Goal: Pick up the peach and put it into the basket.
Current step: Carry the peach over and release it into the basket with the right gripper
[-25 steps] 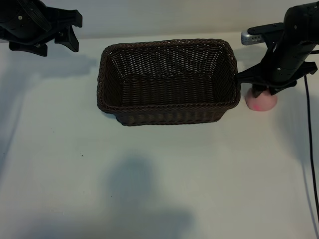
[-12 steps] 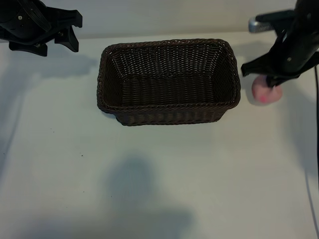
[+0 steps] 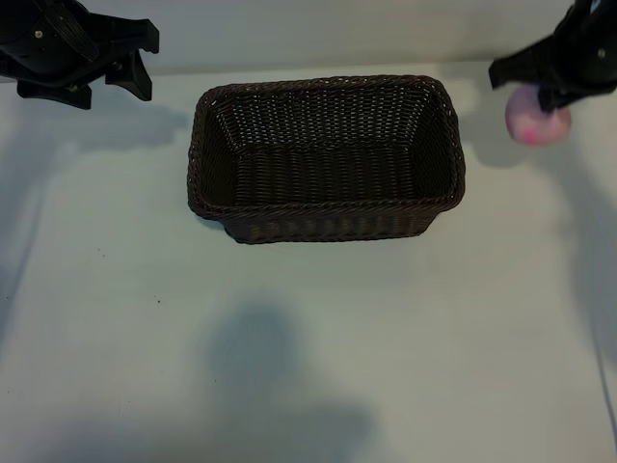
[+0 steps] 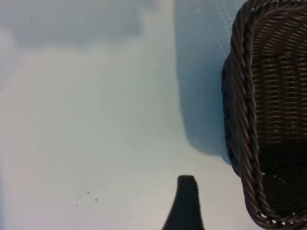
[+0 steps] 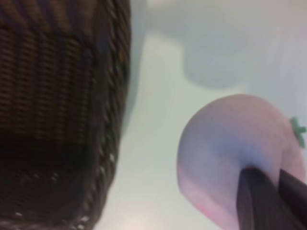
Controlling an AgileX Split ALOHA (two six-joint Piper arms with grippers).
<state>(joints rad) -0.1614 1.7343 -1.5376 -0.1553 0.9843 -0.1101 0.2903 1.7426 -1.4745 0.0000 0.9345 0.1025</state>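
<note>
At the upper right of the exterior frame, the right gripper (image 3: 551, 96) is clamped on the small round pale-pink peach (image 3: 537, 125), which hangs off the table to the right of the large dark-brown woven wicker basket (image 3: 326, 214). The left gripper (image 3: 108, 79) sits upper left, fingers spread wide, holding nothing.

worktop (image 3: 308, 338): pale, plain, matte | on it: basket (image 3: 326, 159), dark-brown wicker, rectangular, upright, toward the far edge, centred | marks: few tiny dark specks (image 3: 159, 302) near left; soft shadows
</note>
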